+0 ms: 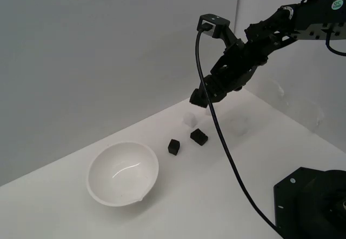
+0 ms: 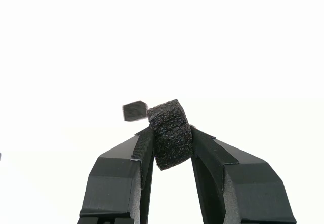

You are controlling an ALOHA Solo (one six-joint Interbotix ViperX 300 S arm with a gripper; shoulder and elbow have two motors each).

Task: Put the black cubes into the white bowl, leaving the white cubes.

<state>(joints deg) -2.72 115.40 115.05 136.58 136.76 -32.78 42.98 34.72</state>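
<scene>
While the hand (image 2: 172, 138) is clamped on one black cube (image 2: 171, 133), it looks light, foamy, gripped on opposite faces.

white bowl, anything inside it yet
Nothing shows inside the white bowl: only glossy white. Two black cubes sit on the table beside it; the hand holds a third in the air.

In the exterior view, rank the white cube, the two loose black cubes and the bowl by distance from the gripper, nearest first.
The gripper is raised, shut on a black cube.
1. White cube, just below the gripper.
2. Right black cube, a little beyond it.
3. Left black cube, toward the bowl.
4. Bowl, far on the view's left.
</scene>
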